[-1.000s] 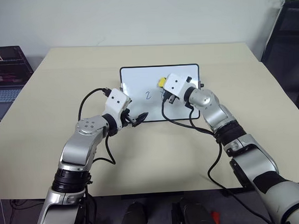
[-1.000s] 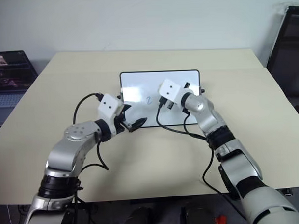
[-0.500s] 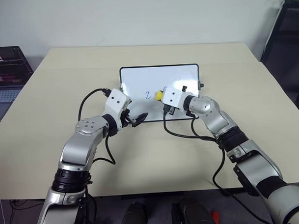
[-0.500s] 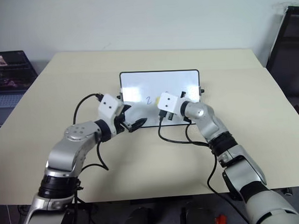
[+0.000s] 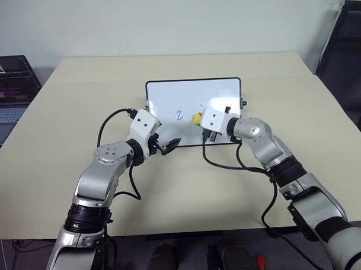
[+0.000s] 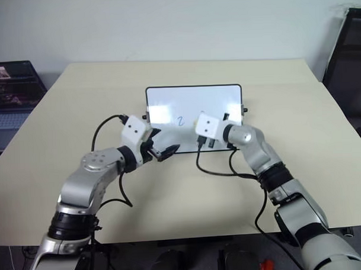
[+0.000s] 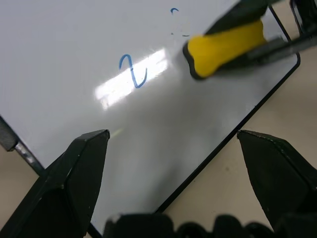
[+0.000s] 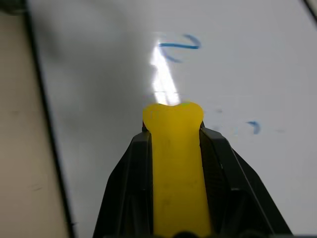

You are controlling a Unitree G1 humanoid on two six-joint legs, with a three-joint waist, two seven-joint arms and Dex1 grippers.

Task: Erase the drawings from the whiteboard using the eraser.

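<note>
Right wrist view looks straight down the right claw (image 8: 176,148), whose two black fingers (image 8: 130,173) are pressed against the sides of the yellow eraser (image 8: 177,163), pinching it so that its rounded end sticks out past the fingertips. That end lies over the white face of the whiteboard (image 8: 99,74), just short of a bright glare streak. Beyond the eraser's tip sits a blue "2" (image 8: 179,46), and off to one side are a small blue fleck (image 8: 254,126) and faint smudges.

From the left eye view, the eraser (image 5: 196,118) is over the middle of the whiteboard (image 5: 191,90), about midway up the board, with the "2" (image 5: 178,115) just beside it toward the robot's left. The board stands propped up at the centre of the beige worktop (image 5: 61,115), its long sides parallel to the worktop's far edge.

Left claw (image 5: 171,145) has its fingers spread apart with nothing between them. It is at the board's lower left corner, with its fingers (image 7: 74,168) to either side of that part of the frame in the left wrist view; whether they touch the board cannot be told.

Off the worktop's far left corner stands an open laptop (image 5: 7,88), and a dark chair (image 5: 343,46) is at the far right.
</note>
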